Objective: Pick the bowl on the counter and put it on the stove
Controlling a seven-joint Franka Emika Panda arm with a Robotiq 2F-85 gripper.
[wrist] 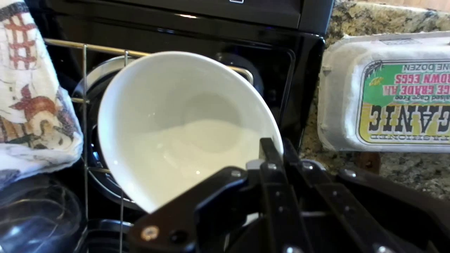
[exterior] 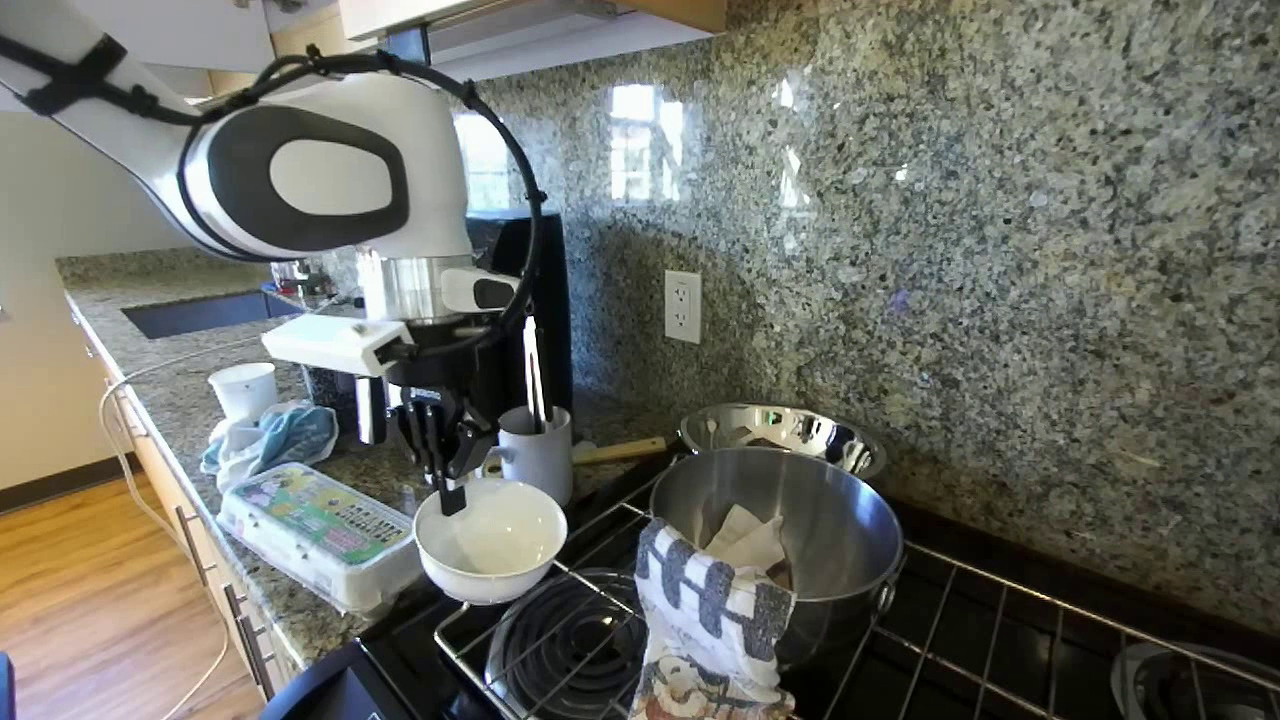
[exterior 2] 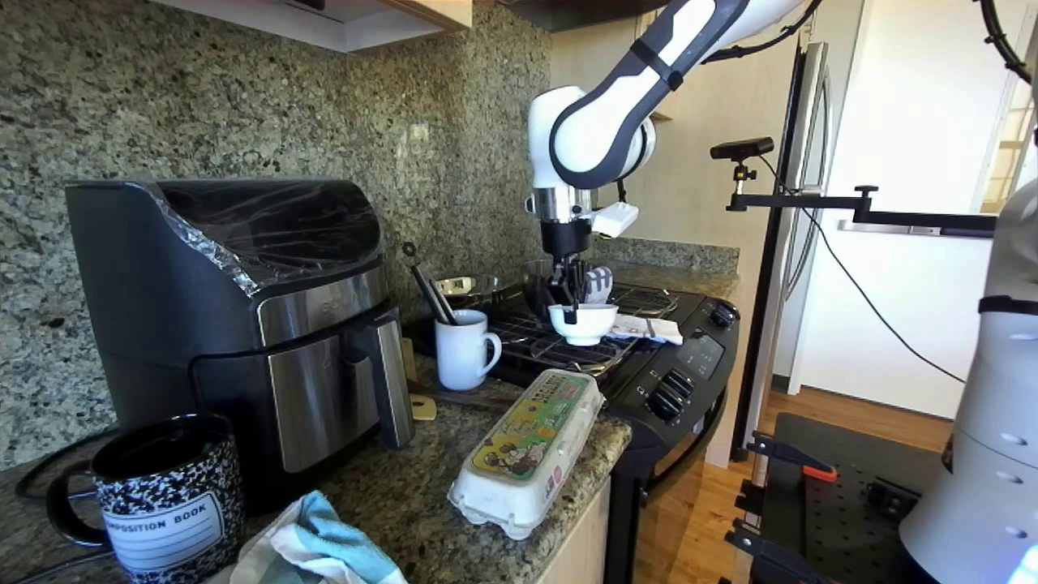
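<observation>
The white bowl (exterior: pixel 490 545) is in the gripper's hold over the near burner at the counter side of the stove (exterior: pixel 580 640). It also shows in an exterior view (exterior 2: pixel 585 326) and the wrist view (wrist: pixel 175 116). My gripper (wrist: pixel 280 149) is shut on the bowl's rim, one finger inside and one outside. In both exterior views the gripper (exterior: pixel 450 495) (exterior 2: pixel 571 312) points down at the counter-side rim. The bowl looks slightly tilted, just above the grate; whether it touches the wires is hard to tell. The granite counter (exterior 2: pixel 442 430) lies beside the stove.
An egg carton (exterior 2: pixel 531 446) and a white mug with utensils (exterior 2: pixel 462 349) stand on the counter near the stove. A steel pot (exterior: pixel 690 490) with a patterned cloth (exterior: pixel 710 620) sits beside the bowl, a shiny steel bowl (exterior: pixel 860 445) behind it. An air fryer (exterior 2: pixel 324 365) stands farther along.
</observation>
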